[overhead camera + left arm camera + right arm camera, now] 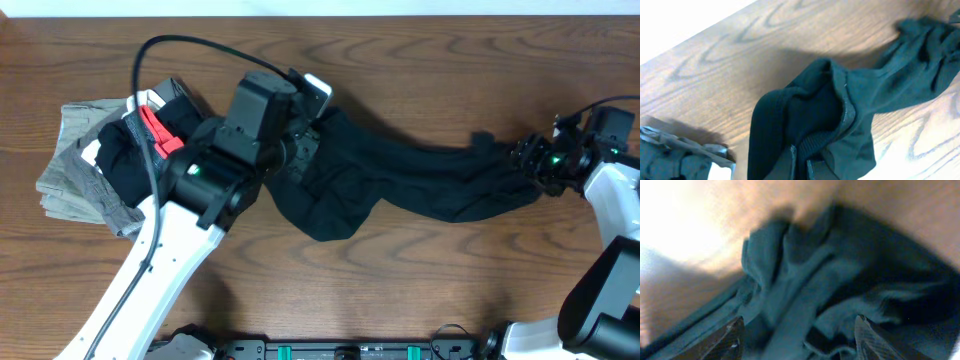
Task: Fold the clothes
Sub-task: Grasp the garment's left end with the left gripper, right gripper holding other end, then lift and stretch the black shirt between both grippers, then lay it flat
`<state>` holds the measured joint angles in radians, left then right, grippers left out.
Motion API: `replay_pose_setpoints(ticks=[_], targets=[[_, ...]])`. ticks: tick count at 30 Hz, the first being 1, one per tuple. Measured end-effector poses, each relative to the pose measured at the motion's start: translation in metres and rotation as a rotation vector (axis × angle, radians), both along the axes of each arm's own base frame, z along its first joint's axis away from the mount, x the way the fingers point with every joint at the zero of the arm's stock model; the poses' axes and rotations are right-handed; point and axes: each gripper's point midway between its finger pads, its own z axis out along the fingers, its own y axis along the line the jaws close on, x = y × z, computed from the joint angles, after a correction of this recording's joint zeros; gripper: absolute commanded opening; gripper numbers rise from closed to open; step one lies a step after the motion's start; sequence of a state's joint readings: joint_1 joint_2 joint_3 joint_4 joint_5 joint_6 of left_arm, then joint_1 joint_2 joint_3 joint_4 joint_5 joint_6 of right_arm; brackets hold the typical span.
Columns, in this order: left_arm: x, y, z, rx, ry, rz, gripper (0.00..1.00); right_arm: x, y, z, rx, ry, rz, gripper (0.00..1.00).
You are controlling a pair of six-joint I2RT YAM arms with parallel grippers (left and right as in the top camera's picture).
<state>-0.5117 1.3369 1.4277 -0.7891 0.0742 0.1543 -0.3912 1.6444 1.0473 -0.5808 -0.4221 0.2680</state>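
The left gripper (801,163) is seen closed, with a fold of the black T-shirt (400,175) pinched between its fingers. In the left wrist view a ribbed edge of the cloth (814,145) is found right at the fingertips. From there the fabric rises in a rumpled, open loop and is drawn away toward the upper right of that view.

The fingers (727,340) of the right gripper (799,326) are seen standing wide apart. Bunched black fabric lies below them. That view is blurred, so it cannot be told whether the cloth is pressed by either finger.

In the overhead view the shirt is stretched into a long, twisted band across the middle of the wooden table (450,60), from the left wrist to the right gripper at the far right edge. A looser mass of fabric sags toward the front of the table just beside the left arm. The band widens toward the right gripper. No logo or label can be made out in the folds.

Behind the left arm, near the left edge of the table, a stack of folded gray garments (75,170) is laid. A smaller black piece (125,160) with a red patch (155,130) is set on top of it. The stack is kept apart from the shirt by the arm.
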Motion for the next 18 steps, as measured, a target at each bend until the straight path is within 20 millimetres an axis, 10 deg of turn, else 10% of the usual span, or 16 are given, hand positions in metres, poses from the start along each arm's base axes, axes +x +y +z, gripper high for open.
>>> replay_pose_setpoints(ticks=[10, 18], targets=[[-0.002, 0.001, 0.01, -0.017, -0.029, 0.0, 0.06, 0.022, 0.005, 0.013, -0.028, -0.095, 0.023, 0.66], [-0.002, 0.001, 0.01, -0.019, -0.026, 0.002, 0.06, 0.063, 0.046, 0.003, -0.067, -0.207, 0.157, 0.69]])
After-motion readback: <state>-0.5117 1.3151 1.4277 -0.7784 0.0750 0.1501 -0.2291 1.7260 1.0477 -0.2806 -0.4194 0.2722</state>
